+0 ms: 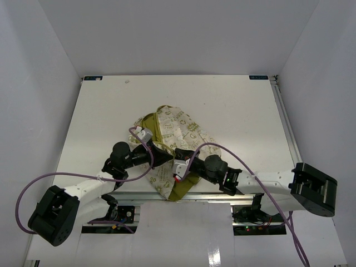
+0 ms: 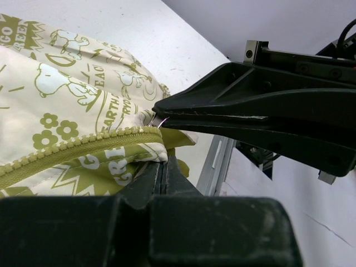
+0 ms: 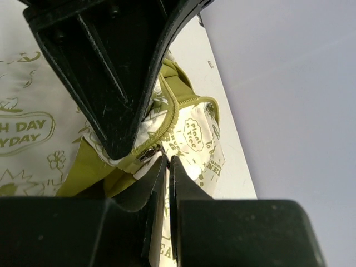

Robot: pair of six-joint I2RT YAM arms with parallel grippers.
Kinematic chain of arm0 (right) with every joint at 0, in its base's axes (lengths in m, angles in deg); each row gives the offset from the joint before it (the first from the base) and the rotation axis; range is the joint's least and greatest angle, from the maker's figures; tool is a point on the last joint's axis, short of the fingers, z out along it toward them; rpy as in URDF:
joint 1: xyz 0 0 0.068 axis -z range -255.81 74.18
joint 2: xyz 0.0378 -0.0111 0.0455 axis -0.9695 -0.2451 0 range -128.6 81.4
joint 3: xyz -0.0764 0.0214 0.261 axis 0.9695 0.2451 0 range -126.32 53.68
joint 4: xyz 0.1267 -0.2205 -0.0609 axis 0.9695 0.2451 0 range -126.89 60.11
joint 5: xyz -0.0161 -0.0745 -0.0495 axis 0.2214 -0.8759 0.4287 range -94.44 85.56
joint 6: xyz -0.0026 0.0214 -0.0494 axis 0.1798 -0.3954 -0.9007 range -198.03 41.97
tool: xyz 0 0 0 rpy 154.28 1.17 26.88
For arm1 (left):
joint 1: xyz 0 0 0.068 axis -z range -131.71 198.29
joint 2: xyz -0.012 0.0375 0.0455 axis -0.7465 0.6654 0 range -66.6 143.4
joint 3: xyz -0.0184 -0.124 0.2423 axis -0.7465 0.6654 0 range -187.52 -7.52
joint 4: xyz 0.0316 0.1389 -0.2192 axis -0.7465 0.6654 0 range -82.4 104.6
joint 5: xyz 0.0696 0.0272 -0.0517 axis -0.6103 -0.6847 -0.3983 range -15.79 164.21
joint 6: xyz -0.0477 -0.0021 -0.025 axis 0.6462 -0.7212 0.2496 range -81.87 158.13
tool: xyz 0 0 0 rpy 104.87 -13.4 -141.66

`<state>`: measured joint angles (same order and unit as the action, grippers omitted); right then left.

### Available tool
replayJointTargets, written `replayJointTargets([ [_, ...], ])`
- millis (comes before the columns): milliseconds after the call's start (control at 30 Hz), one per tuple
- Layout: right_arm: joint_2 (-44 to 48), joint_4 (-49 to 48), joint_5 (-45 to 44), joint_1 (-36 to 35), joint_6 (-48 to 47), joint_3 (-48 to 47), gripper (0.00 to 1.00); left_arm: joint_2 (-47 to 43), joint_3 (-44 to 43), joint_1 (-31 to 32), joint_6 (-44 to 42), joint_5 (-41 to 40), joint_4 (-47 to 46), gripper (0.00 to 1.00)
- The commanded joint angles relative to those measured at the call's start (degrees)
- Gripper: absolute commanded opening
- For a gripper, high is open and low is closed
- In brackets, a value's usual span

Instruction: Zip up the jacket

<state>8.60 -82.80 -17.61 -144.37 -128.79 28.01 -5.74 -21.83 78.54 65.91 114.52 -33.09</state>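
Observation:
The cream jacket (image 1: 178, 130) with olive-green prints lies crumpled near the table's front edge, with its olive lining showing. Both grippers meet at its lower front. My left gripper (image 1: 166, 161) is shut on the jacket's bottom edge just below the olive zipper (image 2: 72, 144); in the left wrist view its tips (image 2: 162, 166) pinch the hem. My right gripper (image 1: 177, 157) is shut on the small metal zipper pull (image 3: 148, 153), and its own tips (image 3: 168, 161) are nearly closed. In the left wrist view the right gripper's fingers (image 2: 233, 108) come in from the right to the zipper's end.
A metal rail (image 1: 211, 196) runs along the table's (image 1: 222, 105) front edge, just under the jacket's hanging corner. Purple cables (image 1: 33, 189) loop off both arms. White walls enclose the left, right and back sides.

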Motion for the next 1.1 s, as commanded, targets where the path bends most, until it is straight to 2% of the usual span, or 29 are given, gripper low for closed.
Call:
replayJointTargets([
  [0,8.4,2.9,4.8,3.3,-3.8,-1.6,0.08,-2.5,1.1,1.7,3.6,7.2,5.2,0.00],
  [167,11.1,8.0,8.6,4.9,-5.7,-4.1,0.08,-1.2,1.1,1.8,4.9,8.7,4.0,0.00],
  [367,6.5,14.2,12.6,6.7,-7.9,-9.7,0.08,-0.9,1.5,1.9,6.1,10.4,2.3,0.00],
  [567,3.4,14.4,17.6,10.2,-8.0,-13.2,0.08,0.2,1.2,2.0,5.0,9.1,5.0,0.00],
  [667,3.2,14.2,16.7,10.9,-8.5,-14.7,0.08,0.4,0.7,2.1,3.8,7.4,7.6,0.00],
  [833,6.7,11.7,14.6,10.9,-8.5,-12.7,0.08,0.3,0.5,2.2,3.7,6.9,8.3,0.00],
  [933,8.7,13.7,17.1,10.7,-5.5,-12.3,0.08,-0.3,-0.4,2.2,4.2,6.1,9.0,0.01],
  [1067,10.2,12.3,16.2,7.5,-0.9,-9.0,0.08,-3.0,-3.1,2.1,4.8,1.0,13.5,0.33],
])
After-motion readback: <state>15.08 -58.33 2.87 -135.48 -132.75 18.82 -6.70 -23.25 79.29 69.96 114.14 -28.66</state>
